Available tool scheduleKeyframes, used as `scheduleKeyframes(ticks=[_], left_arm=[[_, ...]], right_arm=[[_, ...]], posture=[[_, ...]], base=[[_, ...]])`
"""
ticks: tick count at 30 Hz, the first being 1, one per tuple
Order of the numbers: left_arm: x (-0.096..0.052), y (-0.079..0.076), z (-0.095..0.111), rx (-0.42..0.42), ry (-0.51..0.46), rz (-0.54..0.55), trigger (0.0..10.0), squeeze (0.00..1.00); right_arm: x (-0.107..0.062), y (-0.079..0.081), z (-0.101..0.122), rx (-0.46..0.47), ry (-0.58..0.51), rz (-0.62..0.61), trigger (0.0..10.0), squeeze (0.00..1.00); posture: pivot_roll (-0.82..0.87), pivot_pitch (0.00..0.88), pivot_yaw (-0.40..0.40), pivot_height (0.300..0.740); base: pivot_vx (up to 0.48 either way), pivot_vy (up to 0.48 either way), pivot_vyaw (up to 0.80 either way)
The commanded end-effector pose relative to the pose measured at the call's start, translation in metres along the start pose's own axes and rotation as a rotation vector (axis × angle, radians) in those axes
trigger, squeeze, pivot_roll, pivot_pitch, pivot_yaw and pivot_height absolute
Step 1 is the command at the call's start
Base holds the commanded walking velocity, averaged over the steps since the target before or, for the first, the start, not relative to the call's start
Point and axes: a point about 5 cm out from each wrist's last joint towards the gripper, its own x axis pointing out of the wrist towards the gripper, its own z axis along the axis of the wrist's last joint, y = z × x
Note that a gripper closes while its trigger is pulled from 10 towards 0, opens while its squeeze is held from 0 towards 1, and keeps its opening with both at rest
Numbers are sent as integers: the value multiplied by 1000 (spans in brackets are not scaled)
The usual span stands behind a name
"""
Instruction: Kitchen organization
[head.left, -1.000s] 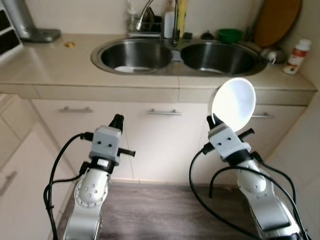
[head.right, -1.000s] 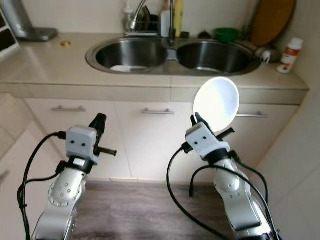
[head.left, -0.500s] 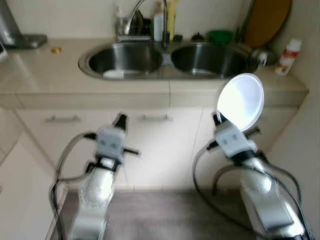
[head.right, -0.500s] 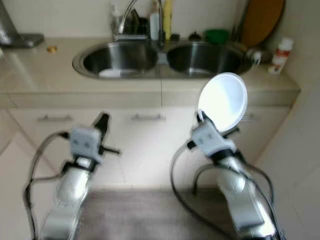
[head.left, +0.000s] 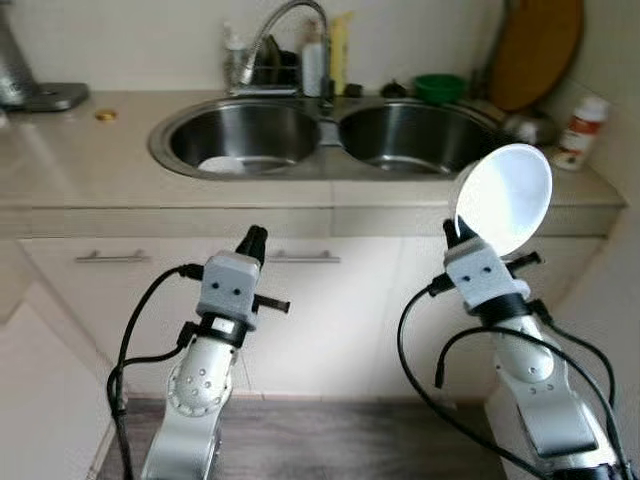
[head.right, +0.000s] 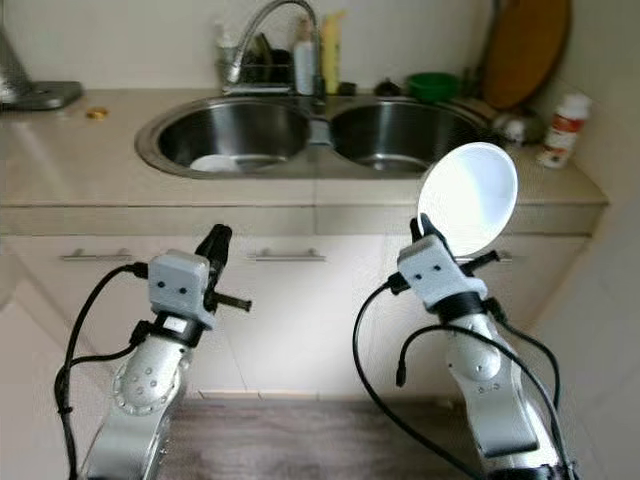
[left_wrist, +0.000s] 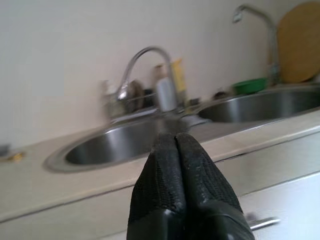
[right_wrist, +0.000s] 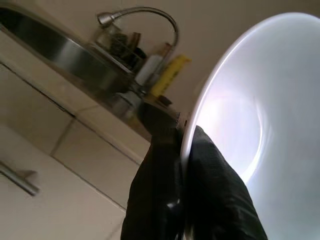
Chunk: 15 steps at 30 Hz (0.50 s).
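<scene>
Right tool (head.left: 458, 232) clamped on the lower rim of a white plate (head.left: 503, 198), held upright above it, before the worktop (head.left: 80, 160) edge. Left tool (left_wrist: 176, 142) pressed together, holding nothing, raised toward the double sink (head.left: 330, 135) and faucet (head.left: 285, 30) beyond.

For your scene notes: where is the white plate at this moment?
The white plate stands on edge in the right gripper, on the robot's right, held in front of the cabinet below the double sink.
</scene>
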Motion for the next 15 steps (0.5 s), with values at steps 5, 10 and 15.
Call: scheduleKeyframes(ticks=[5, 10, 15], left_arm=[[2, -3, 3, -7, -15, -18, 10000, 0], [2, -3, 3, -6, -15, -19, 10000, 0], [2, -4, 3, -7, -16, -20, 10000, 0]], right_arm=[[1, -10, 2, -5, -13, -36, 0, 0], [1, -10, 2, -2, -17, -42, 0, 0], [2, -11, 2, -4, -19, -45, 0, 0]], posture=[[77, 0, -27, 740], [77, 0, -26, 740], [77, 0, -27, 740]], base=[[303, 0, 0], [306, 0, 0], [308, 0, 0]])
